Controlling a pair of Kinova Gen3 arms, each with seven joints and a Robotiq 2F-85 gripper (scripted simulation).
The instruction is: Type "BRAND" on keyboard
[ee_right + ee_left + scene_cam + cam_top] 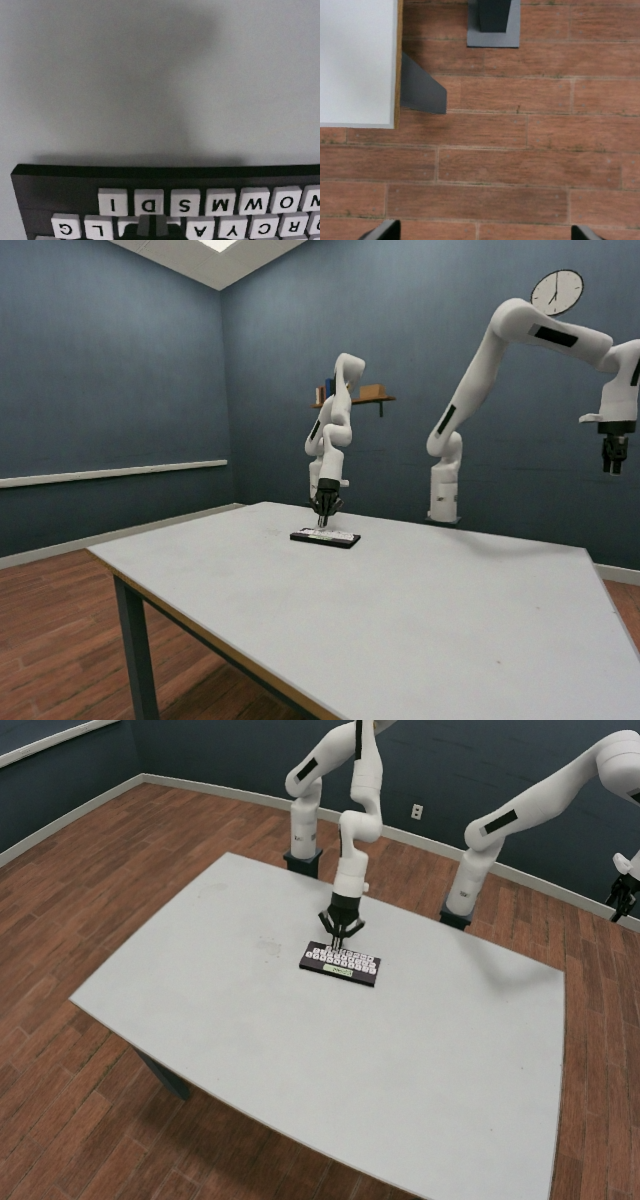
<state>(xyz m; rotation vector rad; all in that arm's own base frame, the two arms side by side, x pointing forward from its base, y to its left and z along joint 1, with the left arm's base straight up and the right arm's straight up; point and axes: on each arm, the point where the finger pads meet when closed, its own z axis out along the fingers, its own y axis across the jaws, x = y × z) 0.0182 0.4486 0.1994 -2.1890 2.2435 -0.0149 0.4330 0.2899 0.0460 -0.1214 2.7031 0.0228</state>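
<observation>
The black keyboard [362,977] [330,543] [60,192] with white letter keys lies on the table. Its green display [337,971] has text too small to read surely. My right gripper [337,946] [322,524] [152,226] is shut and empty, pointing down over the keyboard's rear rows. In the right wrist view its tips lie just below the D key [149,201], over a mostly hidden key between the L key [98,227] and the A key [200,230]. Whether they touch a key cannot be told. My left gripper [615,469] [485,232] is open and empty, far from the keyboard.
The keyboard stands towards the rear of the white table [330,1055] [413,612] [355,65], on the side near the arm bases. The left gripper hangs beyond the table's edge, over the wooden floor [520,165]. A wall shelf [361,401] is behind the right arm.
</observation>
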